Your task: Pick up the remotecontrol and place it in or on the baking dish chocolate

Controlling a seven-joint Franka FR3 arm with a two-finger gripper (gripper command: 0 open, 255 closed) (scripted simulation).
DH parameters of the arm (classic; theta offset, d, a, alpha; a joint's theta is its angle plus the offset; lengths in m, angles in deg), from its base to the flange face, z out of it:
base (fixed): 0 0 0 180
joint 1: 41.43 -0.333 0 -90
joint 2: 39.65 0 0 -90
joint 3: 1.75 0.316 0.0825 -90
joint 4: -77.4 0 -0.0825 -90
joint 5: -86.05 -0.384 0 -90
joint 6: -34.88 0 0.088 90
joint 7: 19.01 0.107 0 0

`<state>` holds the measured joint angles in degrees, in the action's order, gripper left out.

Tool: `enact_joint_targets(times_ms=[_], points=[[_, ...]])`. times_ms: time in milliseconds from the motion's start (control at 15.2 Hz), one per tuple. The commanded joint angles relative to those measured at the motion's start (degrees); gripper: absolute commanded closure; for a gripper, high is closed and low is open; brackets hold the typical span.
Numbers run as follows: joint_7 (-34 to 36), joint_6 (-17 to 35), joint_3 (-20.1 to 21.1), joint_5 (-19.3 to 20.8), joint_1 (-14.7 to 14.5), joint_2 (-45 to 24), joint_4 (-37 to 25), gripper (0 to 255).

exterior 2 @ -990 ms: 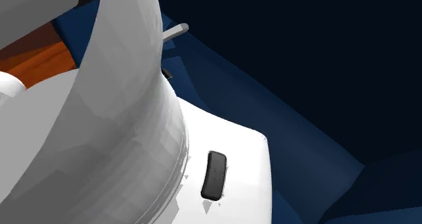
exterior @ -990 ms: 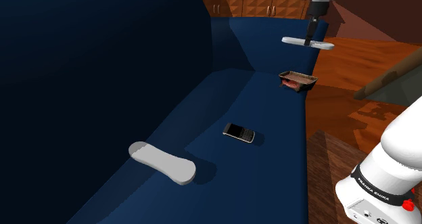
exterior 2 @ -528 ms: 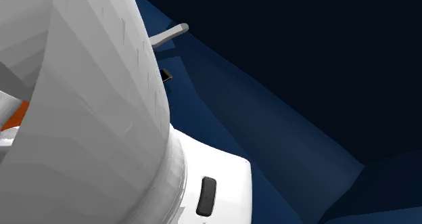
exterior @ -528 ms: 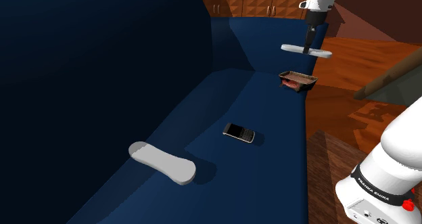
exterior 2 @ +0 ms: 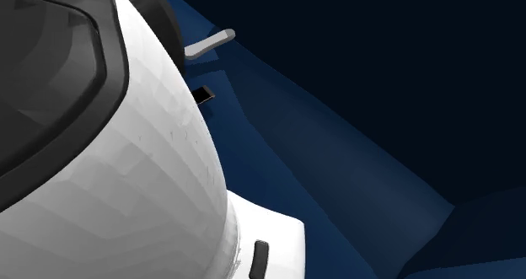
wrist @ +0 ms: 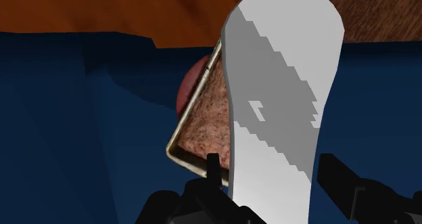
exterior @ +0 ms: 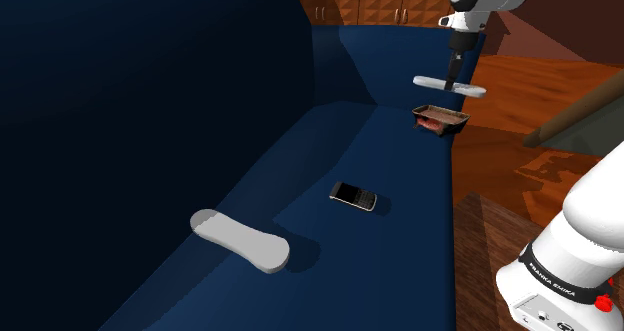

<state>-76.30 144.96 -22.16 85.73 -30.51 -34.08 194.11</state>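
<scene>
In the shoulder view my gripper [exterior: 452, 78] is shut on a flat grey-white remote control [exterior: 449, 85], held level just above the baking dish [exterior: 441, 118]. The dish is a dark rectangular pan with brown and reddish filling, standing at the far end of the blue sofa seat. In the wrist view the remote control [wrist: 280, 101] runs away from my gripper [wrist: 274, 182], clasped between the black fingers [wrist: 213, 172]. It covers part of the baking dish [wrist: 203, 121], whose brown filling and pale rim show beside it.
A second grey remote-shaped object [exterior: 240, 241] lies on the near part of the sofa seat [exterior: 330, 149], with a black phone [exterior: 353, 195] halfway along. The sofa's tall back rises at the shoulder view's left. Wooden floor and cabinets lie beyond. The white arm [exterior 2: 101, 176] crowds the second exterior view.
The gripper has come down with the remote control and shifted slightly to the shoulder view's left, closer over the dish. The arm has shifted in the second exterior view.
</scene>
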Motion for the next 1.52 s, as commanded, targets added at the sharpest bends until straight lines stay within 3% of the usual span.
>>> enact_joint_targets(times_ms=[0,264,330,660,924,1452], points=[[0.00,0.24,0.01,-0.02,-0.01,-0.02,0.17,255],[0.00,0.24,0.01,-0.02,-0.01,-0.02,0.17,255],[0.00,0.24,0.01,-0.02,-0.01,-0.02,0.17,0],[0.01,0.24,0.01,-0.02,-0.01,-0.02,0.17,0],[0.21,-7.00,0.08,0.25,-0.01,0.73,-6.37,0],[0.21,-7.00,0.08,0.25,-0.01,0.73,-6.37,0]])
